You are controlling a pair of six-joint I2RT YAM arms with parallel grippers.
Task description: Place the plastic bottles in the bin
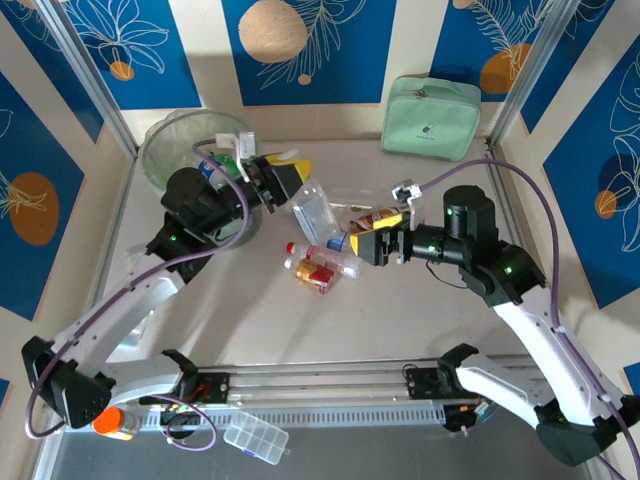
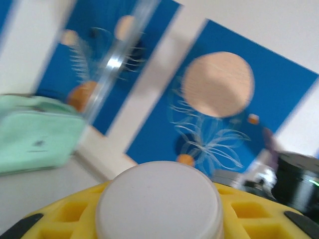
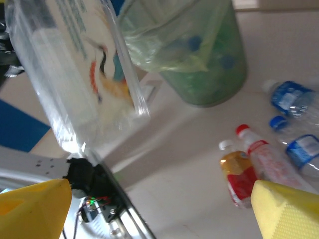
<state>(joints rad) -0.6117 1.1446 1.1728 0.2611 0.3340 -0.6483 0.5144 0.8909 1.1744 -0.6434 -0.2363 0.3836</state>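
My left gripper (image 1: pixel 283 180) is shut on a clear plastic bottle (image 1: pixel 315 210), held in the air beside the bin (image 1: pixel 165 150). In the left wrist view the bottle's white cap (image 2: pixel 158 201) sits between the yellow fingers (image 2: pixel 251 209). My right gripper (image 1: pixel 368 247) stands open just right of that bottle with nothing between its fingers. In the right wrist view the bottle (image 3: pixel 75 74) hangs at the upper left and the green-lined bin (image 3: pixel 209 55) stands behind it. More bottles lie on the table: a red-capped one (image 1: pixel 322 260), an orange-and-red one (image 3: pixel 237 174) and blue-labelled ones (image 3: pixel 291 97).
A mint-green zippered case (image 1: pixel 430 115) stands at the back right against the wall. An orange-capped jar (image 1: pixel 112 422) and a clear compartment box (image 1: pixel 256 437) lie by the near rail (image 1: pixel 320 385). Metal frame posts rise at the back corners.
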